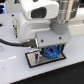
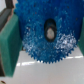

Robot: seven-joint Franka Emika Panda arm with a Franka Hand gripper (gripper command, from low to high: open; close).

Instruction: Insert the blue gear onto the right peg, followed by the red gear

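The blue gear (image 1: 51, 53) hangs over the exterior view's right half of the black-bordered grey base plate (image 1: 34, 60), with my gripper (image 1: 50, 48) shut on its toothed rim. In the wrist view the blue gear (image 2: 42, 35) fills the picture between the green fingers (image 2: 9, 46), held flat. A greyish spot shows through its centre hole. One thin dark pin (image 1: 36, 56) stands on the plate beside the gear. I cannot tell whether it is the right peg, or whether the gear touches the plate. The red gear is out of view.
A black cable (image 1: 12, 43) runs across the white table (image 1: 15, 70) on the exterior view's left. The arm's bulky white and grey body (image 1: 42, 17) fills the upper part of that view and hides what lies behind it.
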